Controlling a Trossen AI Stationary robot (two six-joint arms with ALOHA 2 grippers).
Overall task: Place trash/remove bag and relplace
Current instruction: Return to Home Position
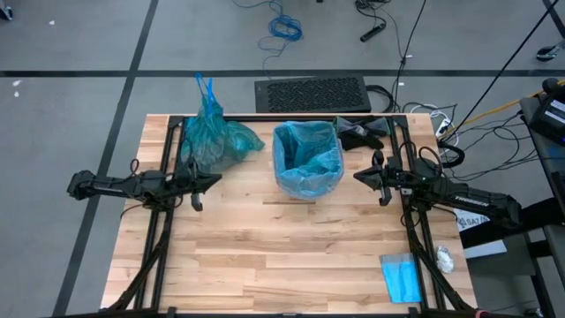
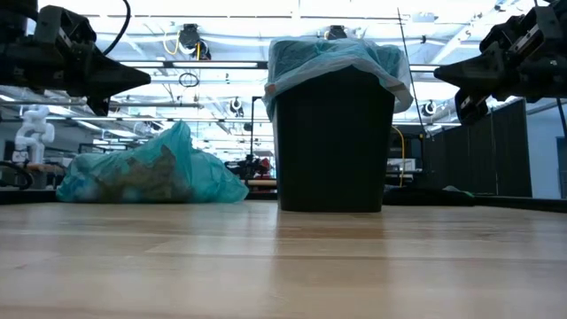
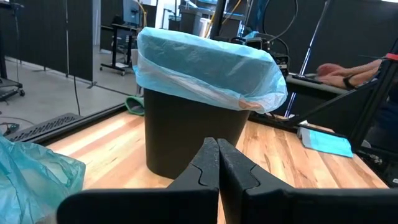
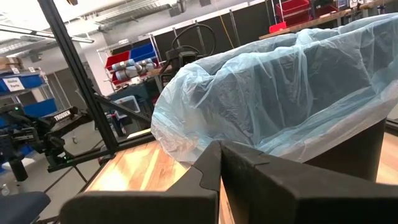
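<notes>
Hovering above the table, the left gripper (image 1: pixel 214 182) sits just beside the full teal bag (image 1: pixel 212 137), fingers pressed together w/ nothing between them. The right gripper (image 1: pixel 357 176) hangs on the other side of the black bin (image 2: pixel 332 142), also pinched closed and empty. Bin stands upright mid-table, pale blue liner (image 1: pixel 307 159) folded over its rim. Teal bag lies on the table on the left arm's side, apart from the bin, top gathered. Brown scraps of trash (image 2: pixel 142 177) show thru the plastic. Flat pale blue packet (image 1: pixel 402 276) lies at a table corner, right arm's side.
</notes>
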